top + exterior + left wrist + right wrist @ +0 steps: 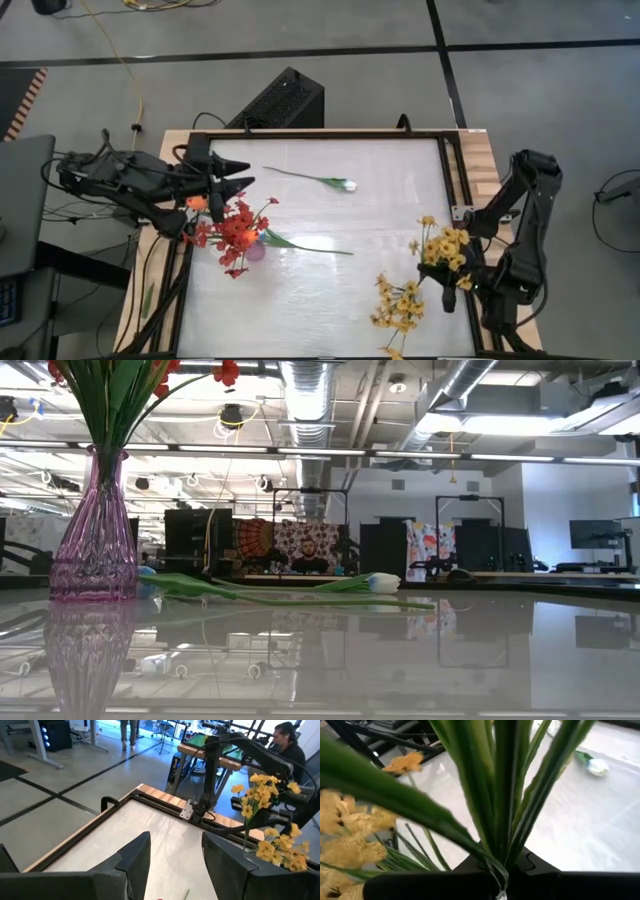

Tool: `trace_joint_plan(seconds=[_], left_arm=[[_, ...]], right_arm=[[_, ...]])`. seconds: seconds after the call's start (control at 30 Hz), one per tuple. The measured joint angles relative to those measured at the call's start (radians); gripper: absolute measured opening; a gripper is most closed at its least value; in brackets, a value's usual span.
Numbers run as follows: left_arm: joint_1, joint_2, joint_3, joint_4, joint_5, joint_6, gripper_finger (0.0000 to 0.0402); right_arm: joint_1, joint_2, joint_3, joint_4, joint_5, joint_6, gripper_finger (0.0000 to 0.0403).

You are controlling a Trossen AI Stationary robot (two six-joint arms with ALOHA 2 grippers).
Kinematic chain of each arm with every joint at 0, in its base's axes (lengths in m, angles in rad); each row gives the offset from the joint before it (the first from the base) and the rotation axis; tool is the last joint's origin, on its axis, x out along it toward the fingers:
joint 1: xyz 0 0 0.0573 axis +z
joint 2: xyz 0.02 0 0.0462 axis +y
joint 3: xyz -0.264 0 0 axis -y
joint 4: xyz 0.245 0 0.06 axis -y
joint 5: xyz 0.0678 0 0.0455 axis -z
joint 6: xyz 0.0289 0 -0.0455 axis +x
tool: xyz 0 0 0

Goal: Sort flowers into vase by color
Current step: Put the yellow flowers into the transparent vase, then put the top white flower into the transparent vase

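white flower (340,183) lies flat, bud toward right arm; left jaws open, right jaws unclear.

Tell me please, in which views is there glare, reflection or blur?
Low view: the glossy table mirrors the purple vase and the ceiling lights. High view: pale glare streaks on the table. Right wrist view: green stems and yellow blooms are close and blurred. Left wrist view: bright glare on the floor at the top.
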Motion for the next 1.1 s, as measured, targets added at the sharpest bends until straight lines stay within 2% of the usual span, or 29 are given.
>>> trace_joint_plan(seconds=[0.27, 0.43, 0.53, 0.67, 0.8, 0.97, 1.1], left_arm=[[0.0, -0.004, 0.0, 0.0, 0.0, -0.009, 0.0165], [0.0, -0.004, 0.0, 0.0, 0.0, -0.009, 0.0165], [0.0, -0.004, 0.0, 0.0, -0.002, -0.008, 0.0165], [0.0, -0.004, 0.0, 0.0, -0.01, -0.001, 0.0165], [0.0, -0.003, 0.0, 0.0, -0.025, 0.003, 0.0165], [0.0, -0.004, 0.0, 0.0, -0.028, 0.003, 0.0165], [0.0, -0.004, 0.0, 0.0, -0.028, 0.006, 0.0165]], right_arm=[[0.004, 0.069, 0.0, 0.001, -0.016, -0.005, 0.0039], [0.003, 0.095, 0.001, 0.007, -0.091, -0.001, 0.0042], [0.003, 0.098, 0.011, 0.003, -0.125, -0.001, 0.0058], [0.002, 0.081, 0.016, -0.004, -0.143, -0.002, 0.01], [0.0, 0.051, 0.017, -0.008, -0.175, -0.001, 0.0164], [-0.016, -0.021, 0.017, 0.005, -0.354, 0.0, 0.0239], [-0.042, -0.101, 0.017, 0.051, -0.543, -0.003, 0.0267]])
